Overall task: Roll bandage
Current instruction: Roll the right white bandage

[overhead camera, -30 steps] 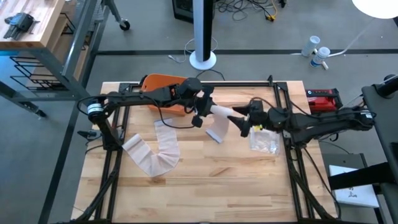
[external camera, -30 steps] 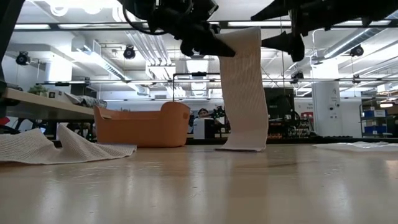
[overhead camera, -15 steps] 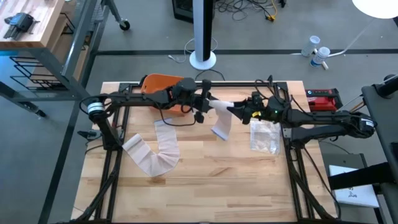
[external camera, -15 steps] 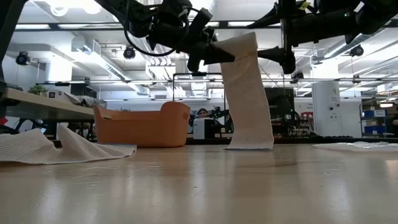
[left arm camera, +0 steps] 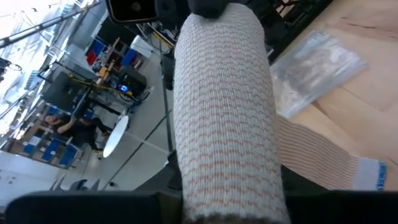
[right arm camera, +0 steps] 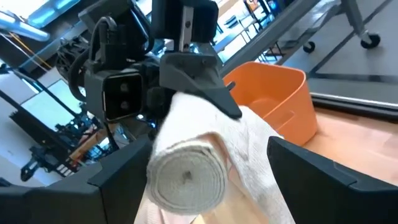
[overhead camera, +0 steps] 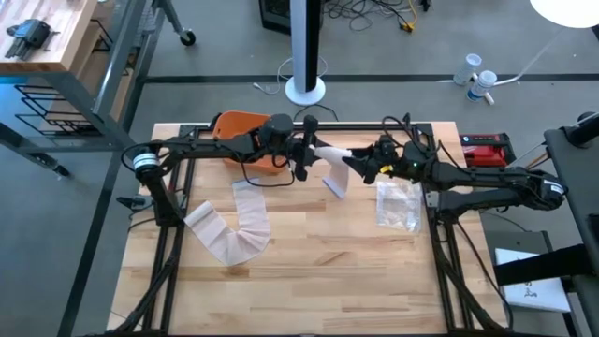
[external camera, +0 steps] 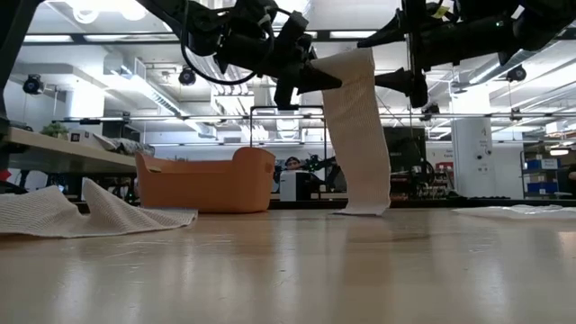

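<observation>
Both arms meet high over the far middle of the surface (overhead camera: 309, 271), and between them is the bandage (external camera: 358, 126): a tight roll up top, its tail hanging straight down until the free end just brushes the wood. The left pincer (overhead camera: 307, 157) is clenched on one end of the roll, and the right pincer (overhead camera: 354, 167) brackets the other end with fingers (right arm camera: 311, 180) either side of the spiral face, though whether they actually press it I cannot tell.

Progress? Partway, by my reading: a good fat roll is wound, but a long strip remains loose. A second, unrolled bandage (overhead camera: 234, 229) lies crumpled near the left edge (untouched, seemingly), with an orange basket (overhead camera: 241, 136) behind.

The roll's long axis runs level, arm to arm; the tail's runs vertical.
</observation>
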### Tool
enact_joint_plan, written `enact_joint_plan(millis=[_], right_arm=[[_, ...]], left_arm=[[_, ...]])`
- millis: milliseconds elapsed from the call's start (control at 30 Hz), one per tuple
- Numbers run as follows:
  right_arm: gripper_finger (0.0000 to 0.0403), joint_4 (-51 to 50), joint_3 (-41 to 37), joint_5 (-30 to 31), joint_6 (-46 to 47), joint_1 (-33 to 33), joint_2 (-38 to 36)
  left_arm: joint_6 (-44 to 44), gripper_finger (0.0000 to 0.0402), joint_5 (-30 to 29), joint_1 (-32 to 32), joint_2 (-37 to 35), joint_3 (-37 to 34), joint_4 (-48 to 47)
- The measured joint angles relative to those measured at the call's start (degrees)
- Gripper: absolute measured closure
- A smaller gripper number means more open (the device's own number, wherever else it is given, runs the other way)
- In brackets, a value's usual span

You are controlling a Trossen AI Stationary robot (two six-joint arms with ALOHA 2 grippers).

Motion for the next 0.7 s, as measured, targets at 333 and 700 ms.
enact_joint_plan(millis=[333,700], right_arm=[[0.0096,-0.2,2.9,-1.0,5.2,0.2,1.5],[0.0104,0.4,5.9,-1.8,7.0,0.2,7.9]], left_arm=[[7.1,0.0317,0.0,-0.3,0.0,0.3,0.2],[13.3,0.0317,-1.1,0.2,0.0,0.2,0.9]])
